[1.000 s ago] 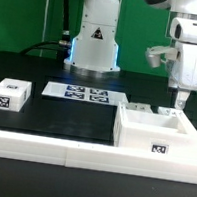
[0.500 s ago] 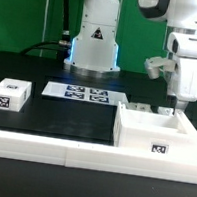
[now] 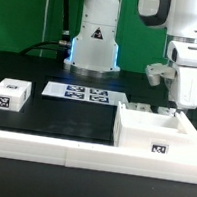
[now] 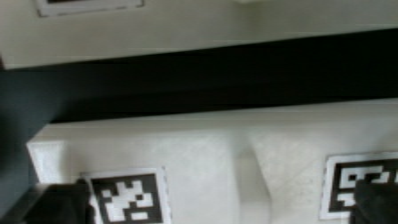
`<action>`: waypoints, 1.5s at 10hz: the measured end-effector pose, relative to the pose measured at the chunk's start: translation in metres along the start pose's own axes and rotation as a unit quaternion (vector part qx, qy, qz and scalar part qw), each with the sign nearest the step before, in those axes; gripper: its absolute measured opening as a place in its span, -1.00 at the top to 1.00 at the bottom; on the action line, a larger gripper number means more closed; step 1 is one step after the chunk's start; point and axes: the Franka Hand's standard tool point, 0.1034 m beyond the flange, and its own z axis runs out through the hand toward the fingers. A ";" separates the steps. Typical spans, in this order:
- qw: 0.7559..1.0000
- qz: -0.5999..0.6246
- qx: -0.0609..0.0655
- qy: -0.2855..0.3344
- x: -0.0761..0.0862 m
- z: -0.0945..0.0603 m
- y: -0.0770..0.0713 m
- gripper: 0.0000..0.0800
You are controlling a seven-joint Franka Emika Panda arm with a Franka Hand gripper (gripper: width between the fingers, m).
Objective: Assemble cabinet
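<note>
The cabinet body, a large white open box with a tag on its front, sits at the exterior view's right on the white frame. My gripper is down just behind its far right corner, apart from it. In the wrist view a separate small white part fills the lower half, with two square tags on it. My gripper shows only as two dark fingertips far apart at the picture's edge. It is open with the white part's raised ridge between the fingers, not yet gripped. A small white tagged cabinet part lies at the exterior view's left.
The marker board lies flat on the black table in front of the robot base. A low white frame runs along the front edge.
My gripper has come down just behind the cabinet body's far right corner. The cabinet and other parts have not moved.
</note>
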 end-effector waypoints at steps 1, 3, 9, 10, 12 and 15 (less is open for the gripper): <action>1.000 0.000 0.000 0.000 0.000 0.000 0.000 -0.06; 1.000 0.001 0.001 0.000 -0.001 0.001 0.000 0.46; 1.000 0.001 0.001 0.000 -0.001 0.001 -0.001 0.83; 1.000 0.002 0.002 -0.002 -0.003 0.000 0.000 0.83; 1.000 0.002 -0.008 -0.013 -0.008 -0.026 0.007 0.83; 0.999 -0.005 -0.015 -0.029 -0.032 -0.055 0.023 0.83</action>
